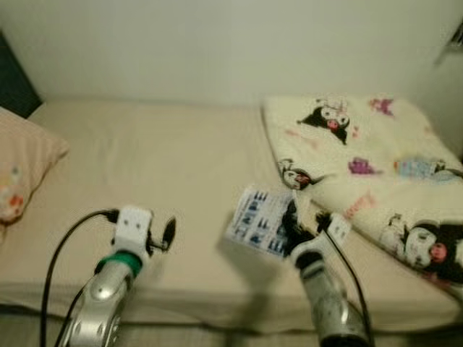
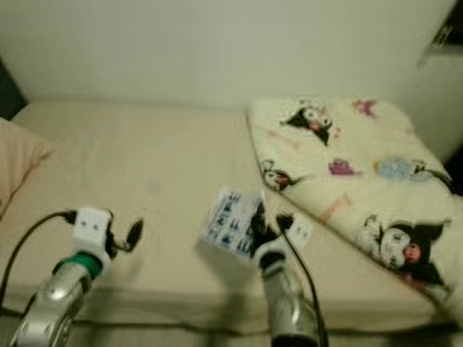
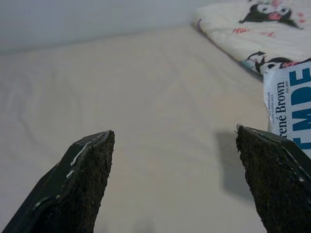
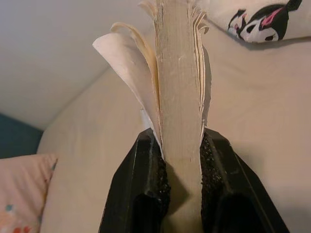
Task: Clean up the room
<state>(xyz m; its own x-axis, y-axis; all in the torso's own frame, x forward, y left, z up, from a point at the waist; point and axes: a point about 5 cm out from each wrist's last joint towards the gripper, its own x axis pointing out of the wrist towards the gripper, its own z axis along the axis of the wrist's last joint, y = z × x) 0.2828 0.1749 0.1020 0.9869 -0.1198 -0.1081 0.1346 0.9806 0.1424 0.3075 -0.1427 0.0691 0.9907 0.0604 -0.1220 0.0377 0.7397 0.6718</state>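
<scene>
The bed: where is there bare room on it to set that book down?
The widest bare stretch of the bed lies between the pink pillow on the left and the cartoon blanket on the right, running back to the wall. The right side is crowded by that blanket. The right gripper holds the book beside the blanket's edge.

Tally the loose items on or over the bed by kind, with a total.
Books: 1, the paperback clamped in the right pincer
Pillows: 1, the peach pillow
Blankets: 1, the cartoon-print blanket
Total: 3
</scene>
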